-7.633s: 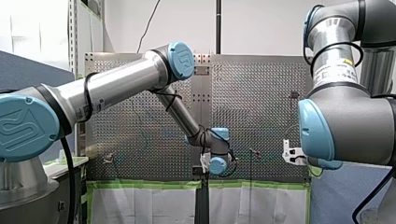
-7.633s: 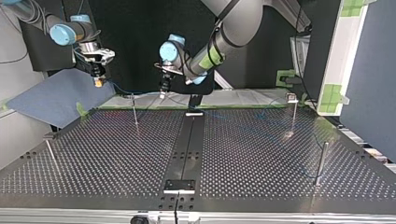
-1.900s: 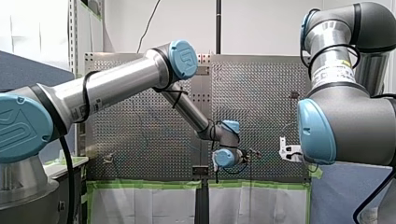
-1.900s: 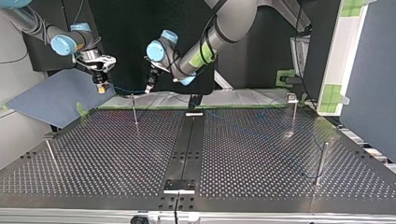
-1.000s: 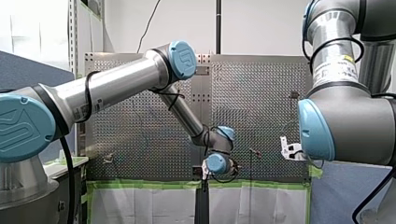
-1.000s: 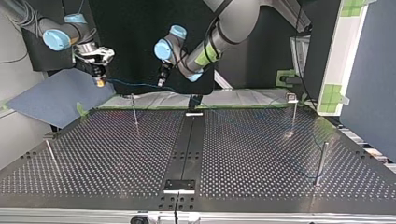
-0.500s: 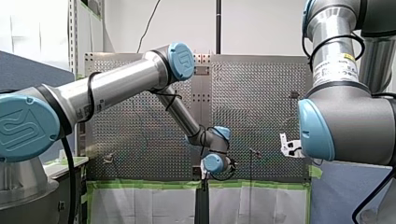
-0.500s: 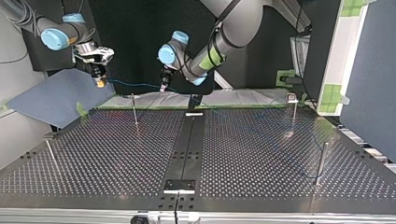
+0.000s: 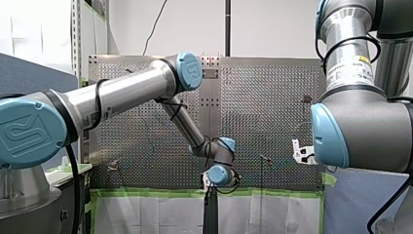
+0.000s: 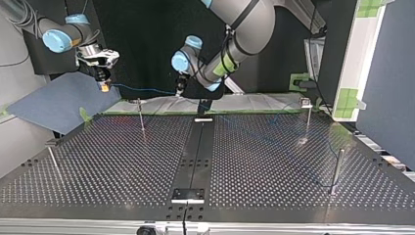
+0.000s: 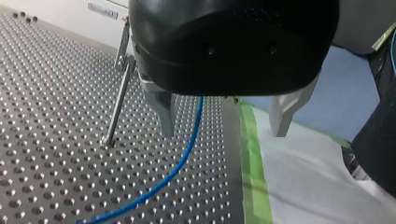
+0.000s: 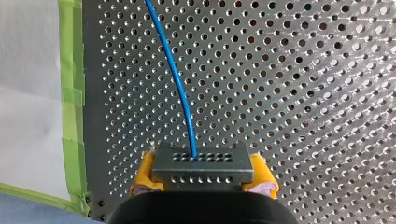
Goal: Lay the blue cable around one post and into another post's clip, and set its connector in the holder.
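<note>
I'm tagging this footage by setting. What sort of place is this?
Most likely a robotics lab test cell: my left arm and my right arm reach over a perforated table set with thin metal posts, its edge marked with green tape.

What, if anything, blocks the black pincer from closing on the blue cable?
Nothing visible does. The blue cable runs between the open fingers of my left pincer, close beside one; the thin post stands outside them.
</note>
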Controlling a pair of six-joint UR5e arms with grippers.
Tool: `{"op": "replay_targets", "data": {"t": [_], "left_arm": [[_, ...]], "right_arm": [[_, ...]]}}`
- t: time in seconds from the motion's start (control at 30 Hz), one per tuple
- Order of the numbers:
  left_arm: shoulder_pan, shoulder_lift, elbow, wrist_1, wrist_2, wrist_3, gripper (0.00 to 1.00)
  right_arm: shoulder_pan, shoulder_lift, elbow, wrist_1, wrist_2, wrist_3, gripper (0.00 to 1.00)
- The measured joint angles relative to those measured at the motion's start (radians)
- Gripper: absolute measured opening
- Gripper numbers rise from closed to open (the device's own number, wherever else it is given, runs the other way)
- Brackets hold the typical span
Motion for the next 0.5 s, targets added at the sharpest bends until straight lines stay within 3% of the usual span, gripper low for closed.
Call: {"op": "replay_targets", "data": {"t": [0.33, 0.37, 0.4, 0.47, 0.5], "left_arm": [[0.005, 0.000, 0.002, 0.050, -0.005, 0.002, 1.00], [0.005, 0.000, 0.002, 0.051, -0.005, 0.002, 0.86], [0.006, 0.000, 0.003, 0.053, -0.005, 0.002, 0.86], [0.006, 0.000, 0.003, 0.054, -0.005, 0.002, 0.69], [0.006, 0.000, 0.003, 0.055, -0.006, 0.002, 0.69]], "right_arm": [[0.000, 0.000, 0.000, -0.003, 0.000, 0.002, 0.00], [0.001, 0.000, 0.000, -0.003, 0.000, 0.002, 0.00], [0.001, 0.000, 0.000, -0.003, 0.000, 0.002, 0.00], [0.001, 0.000, 0.000, -0.003, 0.000, 0.003, 0.00], [0.001, 0.000, 0.000, -0.004, 0.000, 0.003, 0.00]]}}
